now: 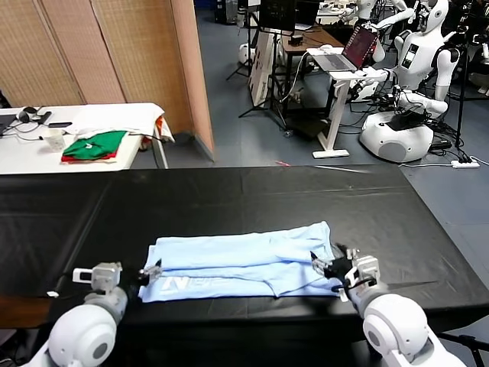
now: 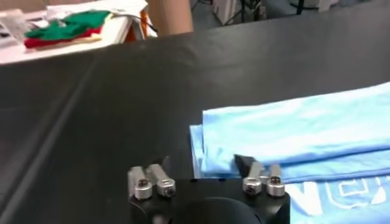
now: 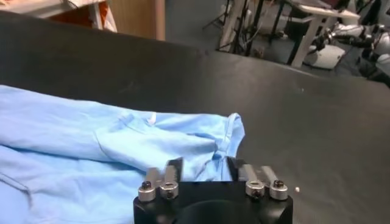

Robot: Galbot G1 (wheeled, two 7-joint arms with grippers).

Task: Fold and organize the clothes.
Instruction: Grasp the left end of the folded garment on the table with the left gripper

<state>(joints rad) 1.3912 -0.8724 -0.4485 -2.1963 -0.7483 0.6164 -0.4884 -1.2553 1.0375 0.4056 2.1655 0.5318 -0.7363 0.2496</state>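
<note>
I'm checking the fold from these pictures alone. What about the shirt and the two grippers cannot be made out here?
- T-shirt: white lettering is partly covered by the upper fold in the head view, and cut off by the picture's edge in the left wrist view.
- Layers underneath: hidden by the top cloth in every view.
- Left gripper, right gripper: their fingertips are in plain sight in the wrist views, and open, but contact with the cloth is unclear.

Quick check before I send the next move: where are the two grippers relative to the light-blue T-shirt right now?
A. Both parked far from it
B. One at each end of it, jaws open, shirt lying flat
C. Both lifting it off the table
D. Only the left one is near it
B: the left gripper and right gripper sit open at opposite ends of the T-shirt, which lies folded on the black table.
</note>
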